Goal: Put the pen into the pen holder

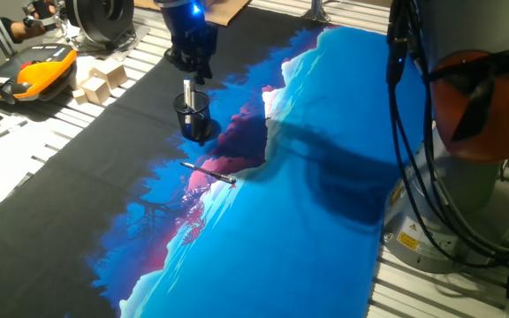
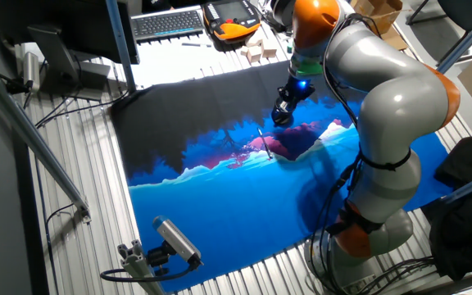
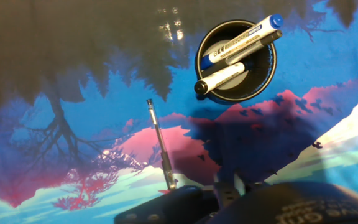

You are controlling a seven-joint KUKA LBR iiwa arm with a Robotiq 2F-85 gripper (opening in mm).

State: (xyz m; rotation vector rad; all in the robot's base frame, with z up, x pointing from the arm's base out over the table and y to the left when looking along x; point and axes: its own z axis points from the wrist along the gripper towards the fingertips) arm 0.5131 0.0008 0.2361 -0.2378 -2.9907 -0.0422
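The thin dark pen lies flat on the printed cloth, just in front of the pen holder. In the hand view the pen lies left of and below the black cup. The cup holds three thicker white markers, which lean on its rim. My gripper hangs just above the holder, over a marker's upper end, and holds nothing. Its jaws look apart. In the other fixed view the gripper hides most of the holder.
The blue, pink and black cloth covers the table. Wooden blocks and an orange-black device lie past the cloth's far left edge. A keyboard lies at the back. The arm's base stands at the right.
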